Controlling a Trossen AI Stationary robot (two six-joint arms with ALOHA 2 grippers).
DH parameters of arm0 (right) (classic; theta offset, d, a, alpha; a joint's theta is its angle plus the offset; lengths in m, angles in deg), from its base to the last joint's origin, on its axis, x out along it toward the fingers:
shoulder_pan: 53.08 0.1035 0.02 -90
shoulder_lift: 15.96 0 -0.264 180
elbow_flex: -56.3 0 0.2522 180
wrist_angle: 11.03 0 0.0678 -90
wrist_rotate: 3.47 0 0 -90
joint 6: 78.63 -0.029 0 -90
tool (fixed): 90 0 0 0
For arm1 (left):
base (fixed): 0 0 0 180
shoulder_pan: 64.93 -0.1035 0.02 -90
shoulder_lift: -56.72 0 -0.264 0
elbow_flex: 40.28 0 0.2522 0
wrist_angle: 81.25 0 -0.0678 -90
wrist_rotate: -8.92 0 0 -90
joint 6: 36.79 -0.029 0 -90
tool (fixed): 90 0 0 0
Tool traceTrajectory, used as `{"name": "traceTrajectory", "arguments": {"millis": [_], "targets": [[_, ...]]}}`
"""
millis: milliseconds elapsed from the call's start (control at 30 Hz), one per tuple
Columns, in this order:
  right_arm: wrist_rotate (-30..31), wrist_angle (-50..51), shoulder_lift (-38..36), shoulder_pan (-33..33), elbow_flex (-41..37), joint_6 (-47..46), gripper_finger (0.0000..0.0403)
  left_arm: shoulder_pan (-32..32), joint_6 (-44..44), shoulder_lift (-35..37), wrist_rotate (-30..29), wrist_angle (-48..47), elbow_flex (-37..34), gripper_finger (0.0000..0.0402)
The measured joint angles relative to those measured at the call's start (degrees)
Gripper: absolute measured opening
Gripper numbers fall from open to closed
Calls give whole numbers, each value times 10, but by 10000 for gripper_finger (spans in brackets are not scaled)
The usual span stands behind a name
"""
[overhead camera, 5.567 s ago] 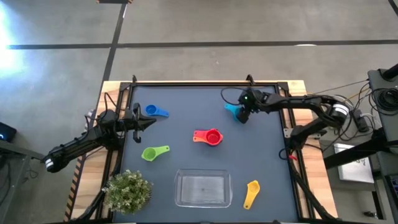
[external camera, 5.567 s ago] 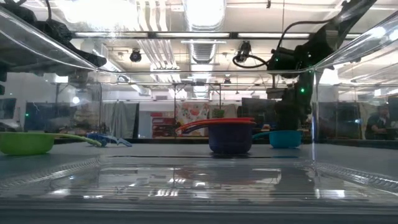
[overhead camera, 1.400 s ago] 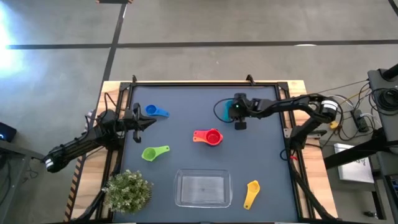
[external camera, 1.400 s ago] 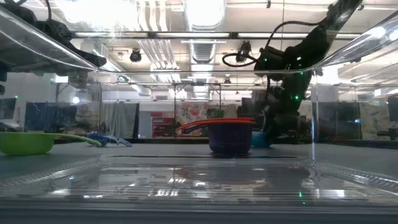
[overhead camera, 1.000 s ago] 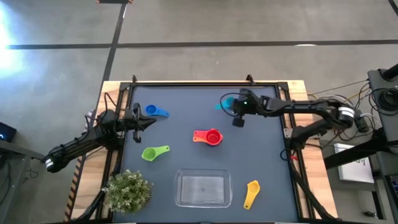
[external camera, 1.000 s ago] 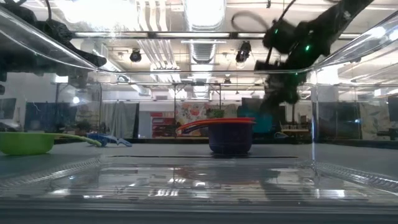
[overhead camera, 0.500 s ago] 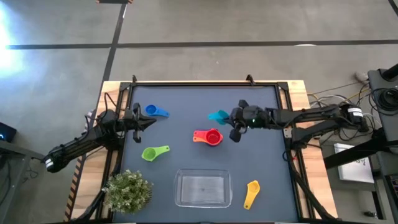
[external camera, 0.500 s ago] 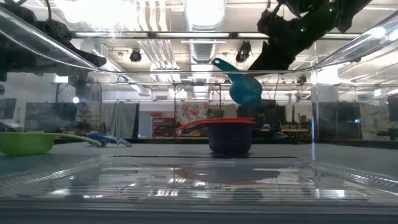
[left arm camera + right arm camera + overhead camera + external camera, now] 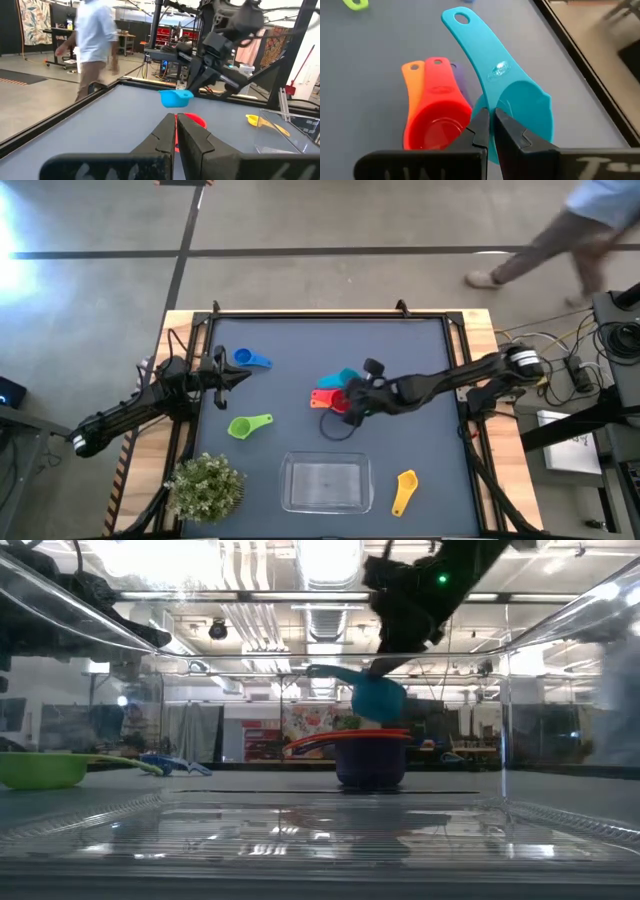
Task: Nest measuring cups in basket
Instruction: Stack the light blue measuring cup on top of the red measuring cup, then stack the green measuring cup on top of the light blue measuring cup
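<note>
Left hand [image 9: 236, 374] of yours waited at the counter's [image 9: 420, 450] left edge with its fingers pressed together on nothing, pointing toward the blue cup [image 9: 248, 359], which lay just beyond it on the far left. Nearer than that, the green cup [image 9: 248, 425] sat on the counter, and the bushy plant [image 9: 205, 486] stood at the near left corner. Toward the middle, the clear basket [image 9: 325, 483] rested at the near edge with no cup in it. Farther back at the centre, the red-pink cup [image 9: 435, 117] lay stacked with the orange cup [image 9: 412, 95] and the purple cup [image 9: 459, 82], handles fanned side by side. Your right hand [image 9: 358, 392] was clamped on the rim of the teal cup [image 9: 510, 107], holding it in the air just above that stack; in the low view it hung clear of the red rim. On the near right, beside the basket, lay the yellow cup [image 9: 403, 490]. Beyond the counter's far right, a person [image 9: 560, 235] was walking across the floor.
</note>
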Motion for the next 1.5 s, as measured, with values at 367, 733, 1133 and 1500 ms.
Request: {"name": "traceTrajectory", "arguments": {"millis": [367,733,1133,1500], "targets": [[25,143,138,26,158,-94,8,0,0,0,0,0,0,0],[39,186,152,42,177,-183,8,0,0,0,0,0,0,0],[15,183,152,43,177,-156,49,0,0,0,0,0,0,0],[18,179,129,43,174,-73,127,0,0,0,0,0,0,0]]}}
